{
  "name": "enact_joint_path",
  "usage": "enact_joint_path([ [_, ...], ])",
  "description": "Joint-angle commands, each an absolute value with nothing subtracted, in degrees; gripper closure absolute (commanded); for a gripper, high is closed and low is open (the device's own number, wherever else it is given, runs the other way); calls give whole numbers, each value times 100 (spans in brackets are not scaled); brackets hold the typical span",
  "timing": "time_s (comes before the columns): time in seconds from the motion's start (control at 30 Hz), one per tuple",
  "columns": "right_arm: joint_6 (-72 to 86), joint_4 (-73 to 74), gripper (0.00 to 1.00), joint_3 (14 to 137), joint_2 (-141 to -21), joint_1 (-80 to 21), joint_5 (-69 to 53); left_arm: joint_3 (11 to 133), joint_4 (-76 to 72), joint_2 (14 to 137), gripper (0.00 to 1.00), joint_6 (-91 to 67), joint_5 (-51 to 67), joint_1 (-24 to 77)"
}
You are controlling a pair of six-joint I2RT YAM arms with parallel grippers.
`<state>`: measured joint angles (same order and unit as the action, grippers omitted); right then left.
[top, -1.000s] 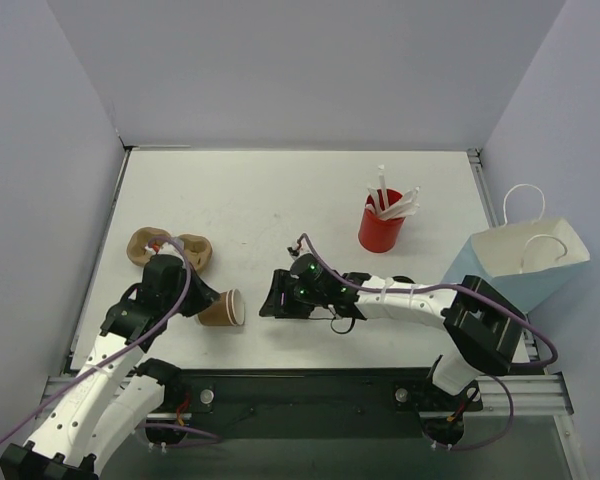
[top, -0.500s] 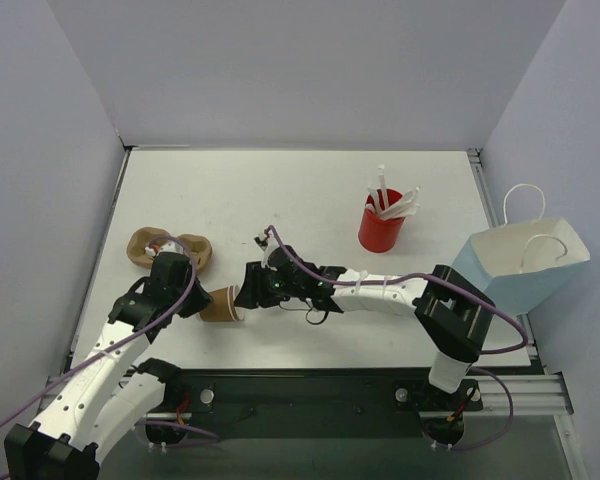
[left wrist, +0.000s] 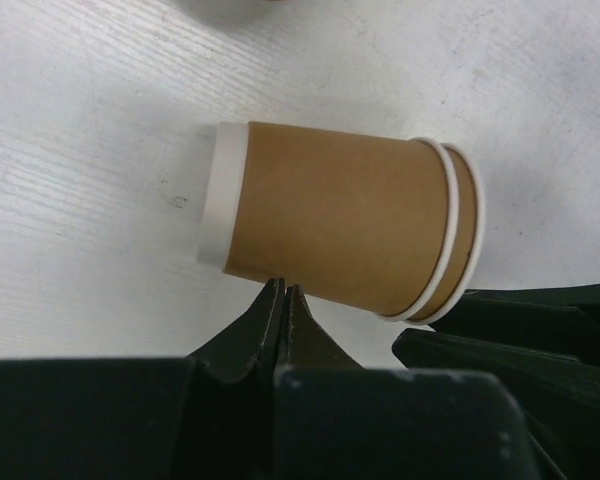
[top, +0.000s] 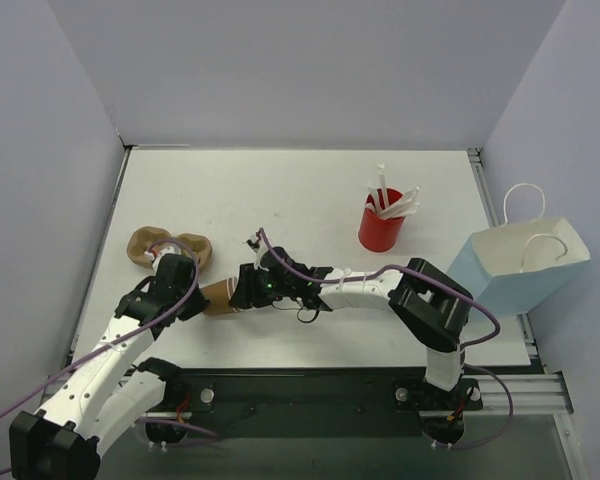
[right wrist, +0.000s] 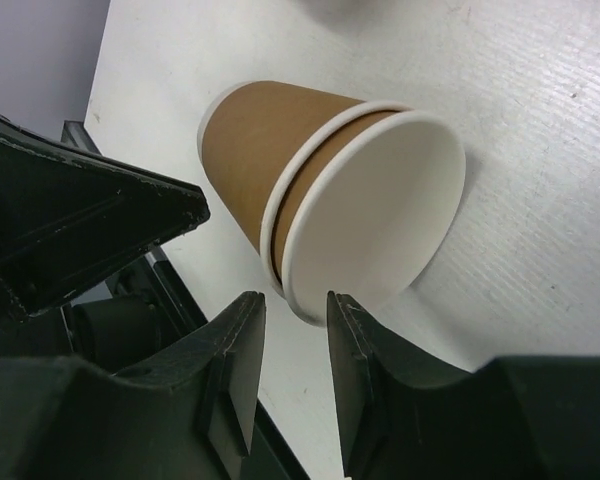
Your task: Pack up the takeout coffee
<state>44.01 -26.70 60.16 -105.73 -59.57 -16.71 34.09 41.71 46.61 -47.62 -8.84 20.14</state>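
Observation:
Two nested tan paper cups (top: 218, 297) lie on their side on the white table, without a lid; the white inside of the inner one (right wrist: 380, 210) faces my right wrist camera. The takeout coffee, with its black lid, is not in view. My left gripper (left wrist: 283, 287) is shut, its tips touching the cups' brown side (left wrist: 340, 230) and holding nothing. My right gripper (right wrist: 296, 300) is open at the cups' mouth, with the lower edge of the white rims dipping between its fingertips. In the top view the left gripper (top: 192, 300) and right gripper (top: 242, 290) flank the cups.
A brown pulp cup carrier (top: 170, 247) lies just behind the left gripper. A red cup of white straws (top: 380, 232) stands at the right middle. A light blue paper bag (top: 525, 262) with white handles stands open at the table's right edge.
My right arm has reached left across the table to the cups' mouth, its jaws narrowing. The cups have slid slightly back toward the cup carrier; the left gripper has stayed shut.

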Motion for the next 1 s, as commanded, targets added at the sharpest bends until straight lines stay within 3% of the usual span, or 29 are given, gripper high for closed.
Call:
enact_joint_path([
  [0.0, 4175, -3163, 70, 6232, -10722, -5863, -1846, 3331, 3982, 4746, 100, -4940, -1019, 1986],
  [0.1, 4166, -3330, 76, 6196, -10793, -5783, -1942, 3313, 3955, 4772, 100, -4966, -1037, 1986],
  [0.23, 4088, -3787, 100, 6003, -10749, -5695, -2170, 3314, 3981, 4772, 100, -4966, -1063, 1986],
  [0.37, 3894, -4157, 100, 5758, -10547, -5669, -2469, 3427, 4104, 4720, 99, -4922, -1028, 1986],
  [0.67, 3191, -2200, 100, 5537, -9196, -5879, -1952, 4517, 4053, 4378, 64, -3666, -160, 2013],
  [0.97, 2892, -925, 100, 5519, -8280, -6319, -1495, 4359, 2832, 4394, 49, -3102, 1634, 2285],
])
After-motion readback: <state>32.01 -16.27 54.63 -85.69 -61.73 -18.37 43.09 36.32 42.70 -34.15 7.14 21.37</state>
